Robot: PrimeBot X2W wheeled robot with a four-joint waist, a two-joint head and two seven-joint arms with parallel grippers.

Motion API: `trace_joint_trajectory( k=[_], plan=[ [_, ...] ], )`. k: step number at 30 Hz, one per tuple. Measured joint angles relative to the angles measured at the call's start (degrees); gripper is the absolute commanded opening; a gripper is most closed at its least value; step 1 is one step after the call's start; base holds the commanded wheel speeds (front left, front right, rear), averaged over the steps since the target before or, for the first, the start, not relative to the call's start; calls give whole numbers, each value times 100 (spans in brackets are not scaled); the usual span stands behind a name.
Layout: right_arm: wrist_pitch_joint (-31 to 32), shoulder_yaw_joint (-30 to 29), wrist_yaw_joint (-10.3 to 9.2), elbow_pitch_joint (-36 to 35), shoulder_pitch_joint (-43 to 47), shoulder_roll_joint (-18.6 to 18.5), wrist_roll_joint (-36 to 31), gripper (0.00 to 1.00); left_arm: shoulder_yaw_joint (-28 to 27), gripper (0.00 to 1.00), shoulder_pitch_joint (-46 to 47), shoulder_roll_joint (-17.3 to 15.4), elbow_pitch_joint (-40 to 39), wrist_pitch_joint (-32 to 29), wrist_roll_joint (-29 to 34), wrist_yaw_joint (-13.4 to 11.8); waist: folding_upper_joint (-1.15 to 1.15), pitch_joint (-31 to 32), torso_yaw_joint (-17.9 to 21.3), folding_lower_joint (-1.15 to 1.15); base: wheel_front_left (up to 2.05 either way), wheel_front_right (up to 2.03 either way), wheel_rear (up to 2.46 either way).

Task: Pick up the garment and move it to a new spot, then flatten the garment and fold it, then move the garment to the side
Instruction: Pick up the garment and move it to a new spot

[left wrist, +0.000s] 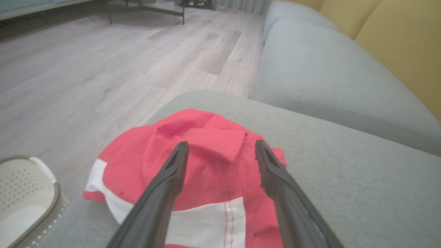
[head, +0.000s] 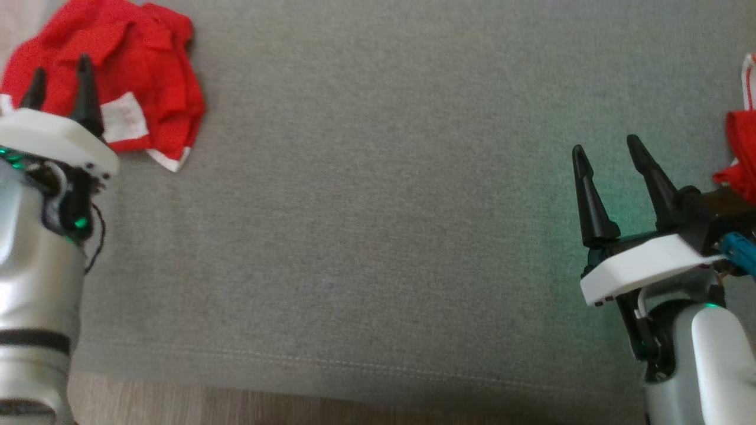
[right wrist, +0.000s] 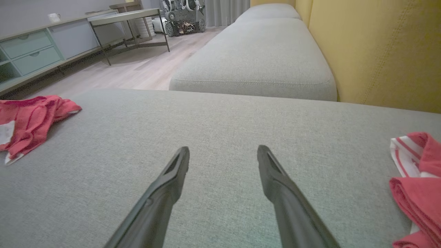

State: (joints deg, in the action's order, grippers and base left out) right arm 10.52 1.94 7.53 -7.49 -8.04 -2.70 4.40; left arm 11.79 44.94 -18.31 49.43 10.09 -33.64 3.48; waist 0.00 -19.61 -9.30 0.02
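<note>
At the far left of the grey cushion (head: 378,206) lay the crumpled red garment (head: 159,77). Its white patch (head: 123,118) was crossed by red stitching, any print too small to read. The left gripper (head: 61,65) hovered over it, fingers spread, gripping nothing. The right gripper (head: 605,144) was likewise released, near a second red-and-white cloth (head: 741,147) at the right edge.
</note>
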Motion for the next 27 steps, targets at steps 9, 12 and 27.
trace_joint_trajectory(
  k=[9, 12, 27],
  plan=[
    [3, 51, 0, -45, -198, -4, -41, 100, -66, 100, 783, -30, 1423, -218, -136, 216, 0, -377, 256, -1, 0, 0, 0],
    [5, 51, 0, -63, -198, -4, -45, 100, -46, 100, 983, -35, 1689, -185, -143, 266, 0, -479, 316, -1, 0, 0, 0],
    [7, 13, 0, -111, -236, -5, -45, 100, 152, 0, 1333, -70, 2291, -105, -272, 365, 0, -552, 366, -1, 0, 0, 0]
  ],
)
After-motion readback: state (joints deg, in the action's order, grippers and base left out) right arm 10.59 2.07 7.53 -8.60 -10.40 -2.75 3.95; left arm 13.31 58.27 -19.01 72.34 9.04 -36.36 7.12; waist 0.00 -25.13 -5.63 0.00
